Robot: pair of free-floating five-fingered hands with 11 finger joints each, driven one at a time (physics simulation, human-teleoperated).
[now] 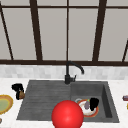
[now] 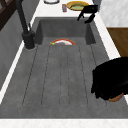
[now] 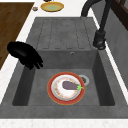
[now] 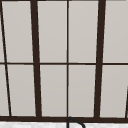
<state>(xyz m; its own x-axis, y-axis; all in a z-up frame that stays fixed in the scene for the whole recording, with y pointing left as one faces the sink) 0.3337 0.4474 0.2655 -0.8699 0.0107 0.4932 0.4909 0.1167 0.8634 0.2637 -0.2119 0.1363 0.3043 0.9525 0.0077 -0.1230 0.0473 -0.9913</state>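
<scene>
At frame left I see the left robot hand (image 1: 18, 89) curled around a small brown object (image 1: 21, 94). Lower right, my right robot hand (image 1: 94, 103) hangs with relaxed fingers, holding nothing, over the plate (image 1: 94, 113) bearing an eggplant (image 1: 86, 105).

The left hand (image 1: 17, 88) holds a brown thing (image 1: 21, 94) beside the sink (image 1: 45, 97). The right hand (image 1: 94, 103) hangs over a plate (image 1: 93, 113) bearing an eggplant (image 1: 86, 105). A red ball (image 1: 67, 115) sits in front.

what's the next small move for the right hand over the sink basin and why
Probably lower the right hand toward the eggplant. In the right side view it hangs above the basin's near wall, fingers pointing down, apart from the eggplant lying on the red-rimmed plate. The left hand is curled round a small brown thing by the drainboard.
</scene>
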